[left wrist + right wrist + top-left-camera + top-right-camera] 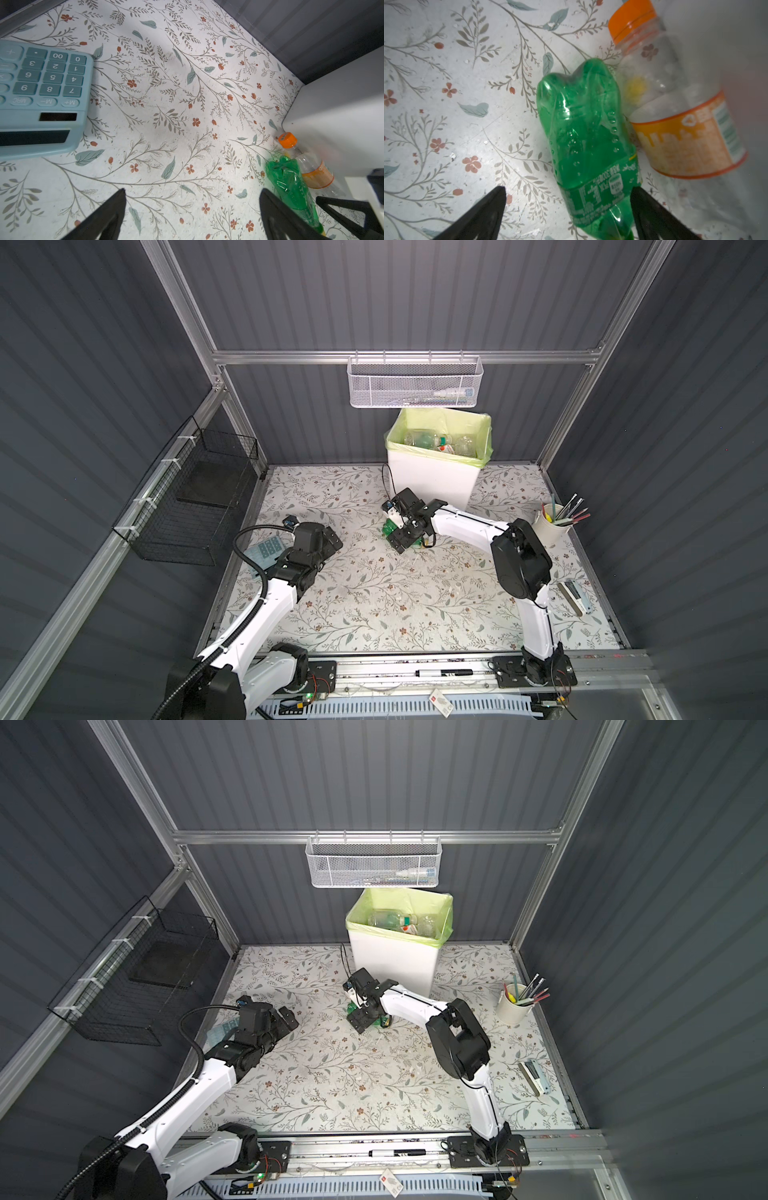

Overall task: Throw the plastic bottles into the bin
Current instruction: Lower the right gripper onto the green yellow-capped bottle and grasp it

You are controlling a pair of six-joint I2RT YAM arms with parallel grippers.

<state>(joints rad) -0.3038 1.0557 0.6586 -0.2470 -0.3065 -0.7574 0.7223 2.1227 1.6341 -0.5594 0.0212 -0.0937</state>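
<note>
Stretched forward and pitched down, the right gripper (569,189) stands spread wide astride one green bottle (581,128) lying against one orange-capped bottle (675,116) beside the bin (432,485); the left gripper (191,191) hangs released, empty.

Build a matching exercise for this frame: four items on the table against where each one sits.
1. green bottle
2. orange-capped bottle
3. calculator
4. pen cup

A. at the table's right edge
B. between the fingers of the right hand
C. at the table's left edge
D. between the green bottle and the bin

Pairs: 1-B, 2-D, 3-C, 4-A
</note>
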